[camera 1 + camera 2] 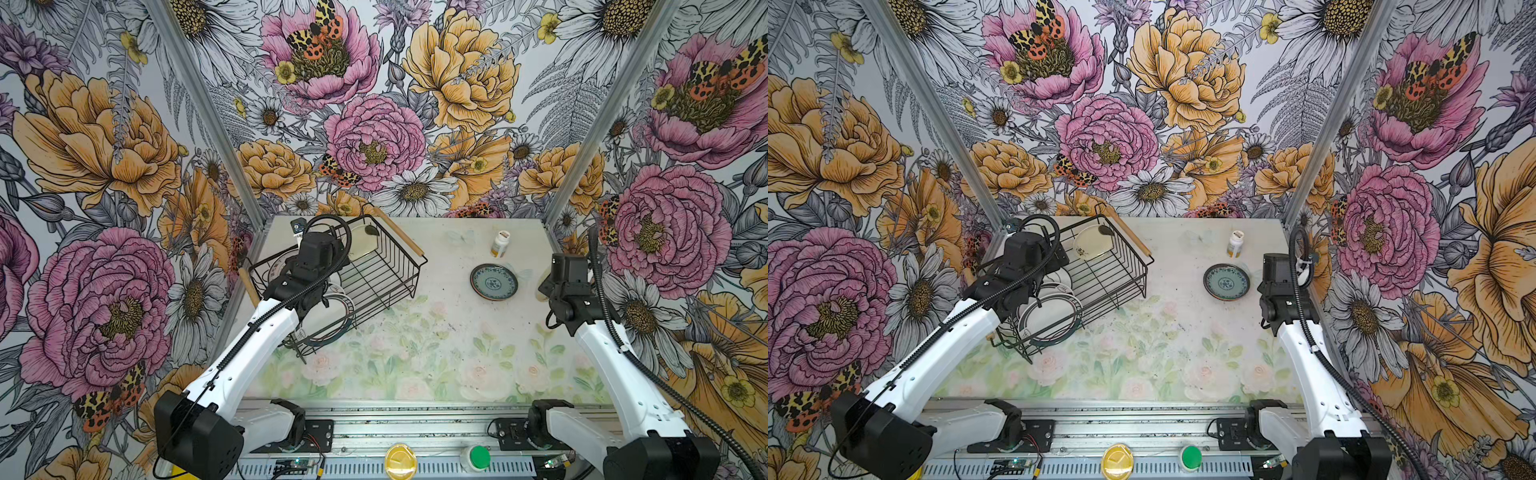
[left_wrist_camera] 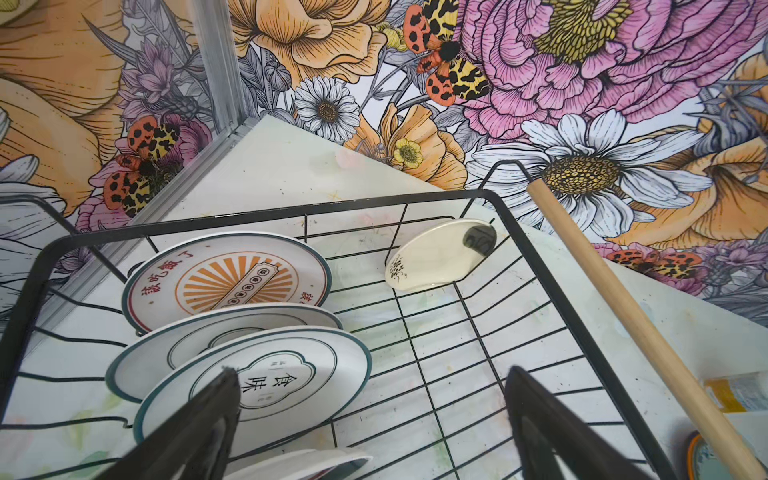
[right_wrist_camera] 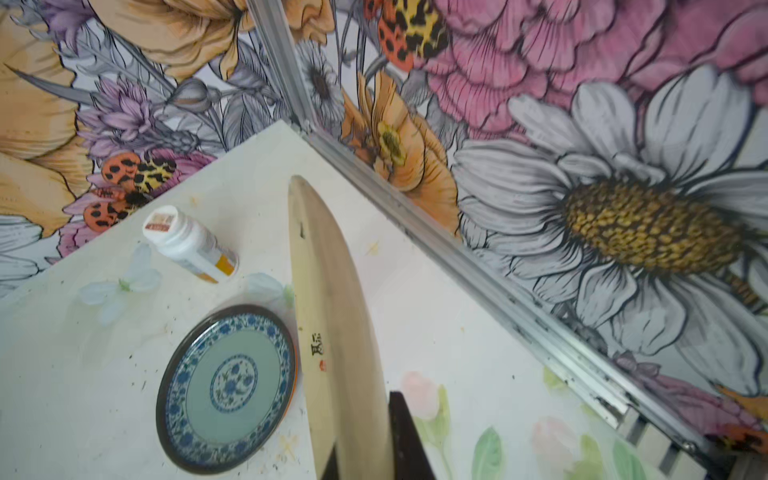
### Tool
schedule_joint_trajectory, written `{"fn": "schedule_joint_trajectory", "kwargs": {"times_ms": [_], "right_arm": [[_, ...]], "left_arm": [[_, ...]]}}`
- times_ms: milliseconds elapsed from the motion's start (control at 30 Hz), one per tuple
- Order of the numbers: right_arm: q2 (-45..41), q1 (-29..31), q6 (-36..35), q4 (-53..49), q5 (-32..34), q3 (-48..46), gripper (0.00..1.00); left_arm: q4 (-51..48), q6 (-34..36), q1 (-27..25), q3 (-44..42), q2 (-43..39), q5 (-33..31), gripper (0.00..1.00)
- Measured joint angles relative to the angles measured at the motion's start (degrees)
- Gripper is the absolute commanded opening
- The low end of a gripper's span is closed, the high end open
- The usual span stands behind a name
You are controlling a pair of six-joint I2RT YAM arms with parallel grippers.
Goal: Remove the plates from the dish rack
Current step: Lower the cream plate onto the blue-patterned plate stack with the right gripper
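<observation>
Fingers (image 2: 199,424) of the left gripper (image 2: 374,419) stand spread wide over the dish rack (image 2: 266,216), one crossing the character plate (image 2: 266,374), which leans in a tight row of plates (image 2: 226,320). Closing off-centre could pinch two rims or tip the row. Well clear of the rack, the right gripper (image 3: 363,453) is clamped on a cream plate (image 3: 332,316), held edge-on just beside the blue plate (image 3: 226,386). A thin rim pinch may slip and chip both.

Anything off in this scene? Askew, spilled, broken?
Rack sits skewed, diagonal to the table edges. One cream plate leans alone in its far corner, apart from the row. A pill bottle stands by the blue plate, not dishware. Nothing looks spilled or broken.
</observation>
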Motion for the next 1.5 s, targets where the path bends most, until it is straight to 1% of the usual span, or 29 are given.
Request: {"fn": "schedule_joint_trajectory", "kwargs": {"times_ms": [167,367,500,633,733,833,967,1300,1500], "right_arm": [[0.4,-0.8,6.0,0.3,-12.3,-2.5,0.00],[1.4,-4.1,11.1,7.2,-25.4,-8.0,0.00],[2.4,-6.8,13.6,14.1,-32.5,-13.4,0.00],[5.6,-8.4,15.6,21.1,-37.7,-15.6,0.00],[8.2,-8.9,17.5,26.9,-40.4,-16.9,0.00],[11.3,-9.1,18.9,31.6,-42.1,-17.7,0.00],[15.3,-9.2,19.8,36.6,-43.3,-17.7,0.00],[22.8,-9.6,20.9,42.8,-44.3,-17.3,0.00],[25.6,-9.6,21.5,45.1,-44.4,-16.2,0.01]], "left_arm": [[0.8,1.2,0.2,0.6,1.9,-0.8,0.99],[2.2,2.0,0.4,1.4,2.2,-0.2,0.99],[5.0,2.7,0.6,0.2,-0.1,2.4,0.99],[8.9,2.5,2.8,-2.5,-3.5,8.3,0.99],[11.9,2.0,4.8,-5.0,-5.2,13.5,0.99],[13.1,1.0,6.4,-6.3,-5.4,17.4,0.99],[14.3,0.2,7.1,-6.5,-5.4,20.3,0.99],[15.9,0.1,7.1,-7.2,-5.5,22.9,0.99],[16.2,0.1,7.4,-7.2,-5.5,23.6,0.99]]}}
